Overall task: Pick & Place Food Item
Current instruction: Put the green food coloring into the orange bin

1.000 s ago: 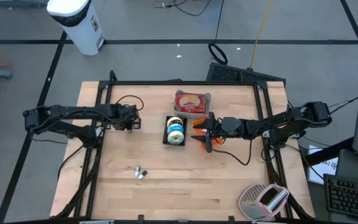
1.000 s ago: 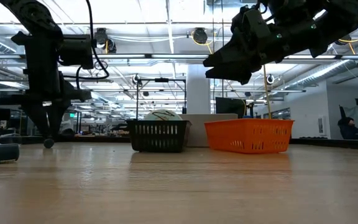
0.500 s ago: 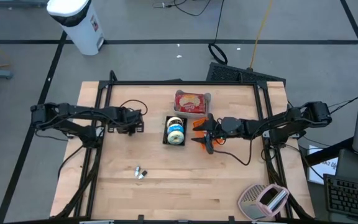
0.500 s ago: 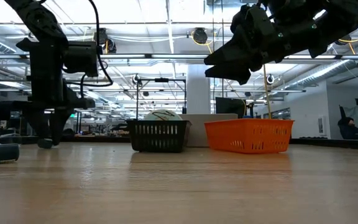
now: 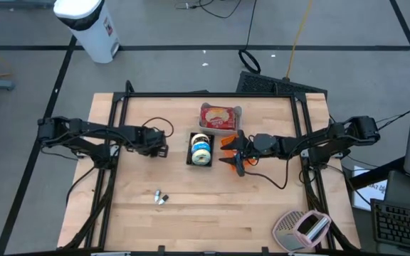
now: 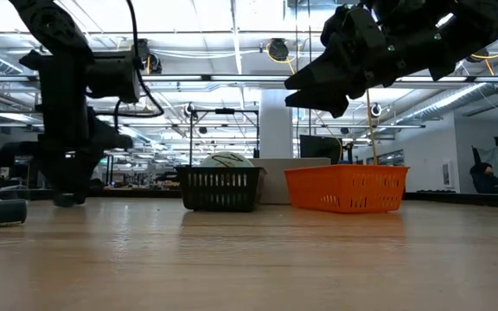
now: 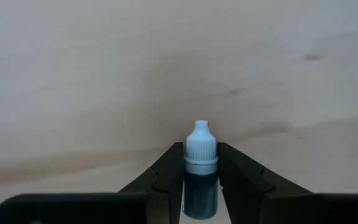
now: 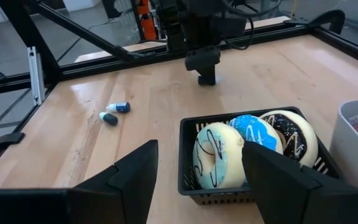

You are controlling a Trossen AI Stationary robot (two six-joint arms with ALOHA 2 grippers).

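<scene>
A small dropper bottle (image 7: 201,163), pale cap and dark body, sits between the fingers of my left gripper (image 5: 159,147), which points down over the table's left half. A black basket (image 5: 201,148) at the table's middle holds three iced donuts (image 8: 257,142), standing on edge. My right gripper (image 5: 235,151) hovers open just right of the basket, level, aimed at it, with nothing between its fingers. A pale tub of food (image 5: 221,117) stands behind the basket. My left gripper pinches the bottle's dark body (image 7: 201,190) between its two fingers (image 7: 166,177), just behind the cap. The fingers come from above and lie along the bottle. Its cap (image 7: 201,138) juts past the fingertips toward the table; whether it touches the wood I cannot tell.
Two more small bottles (image 5: 159,198) lie on the wood toward the near left. An orange basket (image 6: 346,188) stands beside the black one in the low view. A dark frame (image 5: 119,107) borders the table's sides and far edge.
My left gripper has moved a little toward the table's near edge and the black basket, sinking slightly, with the bottle still between its fingers. My right gripper has kept still.
</scene>
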